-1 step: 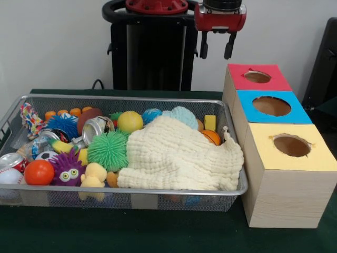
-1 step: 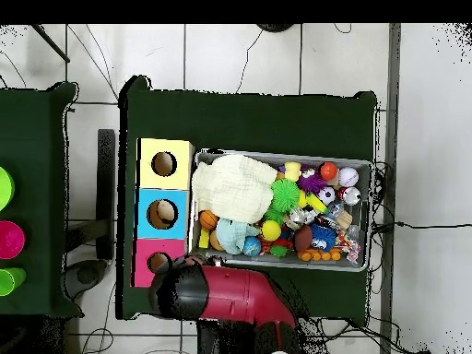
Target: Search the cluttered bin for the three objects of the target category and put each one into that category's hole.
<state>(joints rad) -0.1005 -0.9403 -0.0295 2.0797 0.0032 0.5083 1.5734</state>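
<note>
A wire bin [image 1: 121, 97] [image 2: 370, 212] is packed with toys. A cream cloth [image 1: 174, 155] [image 2: 235, 187] covers its end nearest the boxes. Beside the cloth lie a green spiky ball [image 1: 108, 150] [image 2: 285, 194], a yellow ball [image 1: 130, 121], an orange ball [image 1: 39, 172], a purple googly-eyed toy [image 1: 67, 169], a baseball [image 1: 8, 176] and a drink can [image 1: 97, 128]. My gripper [image 1: 216, 48] hangs open and empty near the red box [image 1: 239, 79]. In the overhead view the arm [image 2: 221, 293] hides the gripper.
Three wooden boxes with round holes stand in a row beside the bin: red [image 2: 143, 263], blue [image 1: 250, 113] [image 2: 145, 214], yellow [image 1: 263, 153] [image 2: 147, 152]. A second green table [image 2: 37, 184] with coloured cups stands apart from this one.
</note>
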